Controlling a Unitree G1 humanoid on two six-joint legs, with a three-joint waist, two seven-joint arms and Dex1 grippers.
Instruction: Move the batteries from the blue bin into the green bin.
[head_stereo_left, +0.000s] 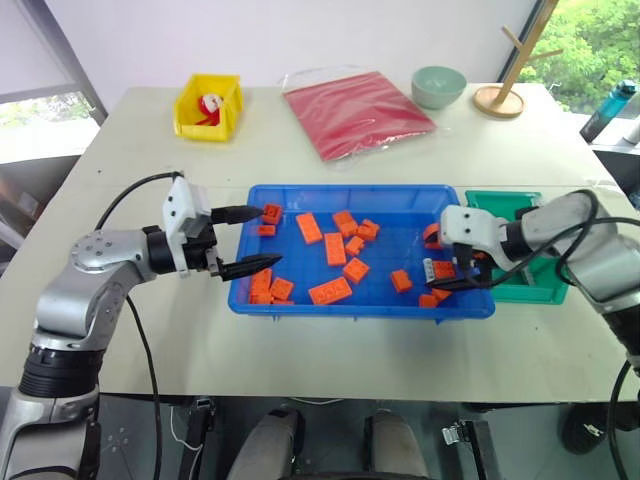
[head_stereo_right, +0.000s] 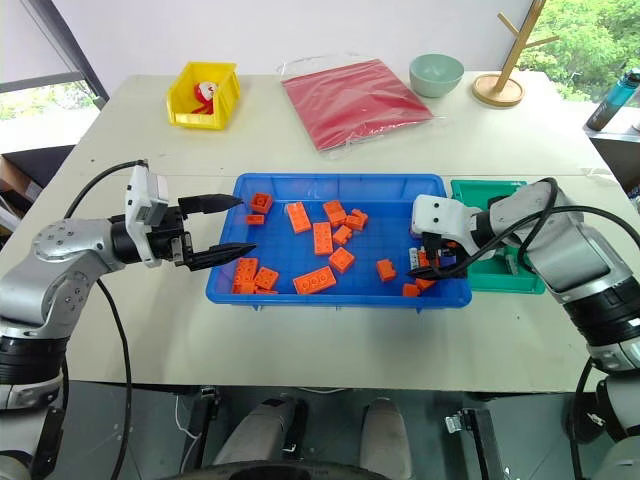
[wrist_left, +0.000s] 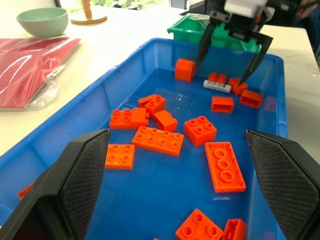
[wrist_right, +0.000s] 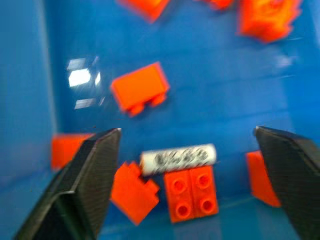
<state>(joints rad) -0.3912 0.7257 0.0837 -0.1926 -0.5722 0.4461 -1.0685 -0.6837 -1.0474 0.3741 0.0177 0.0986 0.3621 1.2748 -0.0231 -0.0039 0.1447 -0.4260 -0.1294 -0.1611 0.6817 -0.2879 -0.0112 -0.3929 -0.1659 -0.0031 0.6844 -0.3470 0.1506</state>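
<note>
Hovering over the right end of the blue bin, the right claw points down with its fingers spread wide, straddling one battery that lies on the bin floor among orange bricks. That battery, a pale cylinder with dark print, rests against a two-by-two brick and touches neither finger. At the bin's left end, the left claw reaches in level over the rim, its two black fingers also spread and holding nothing. Just beside the blue bin's right end stands the green bin, partly hidden by the right arm. Farther back on the worktop sit a yellow bin, a red bag, a pale green bowl and a wooden stand.
</note>
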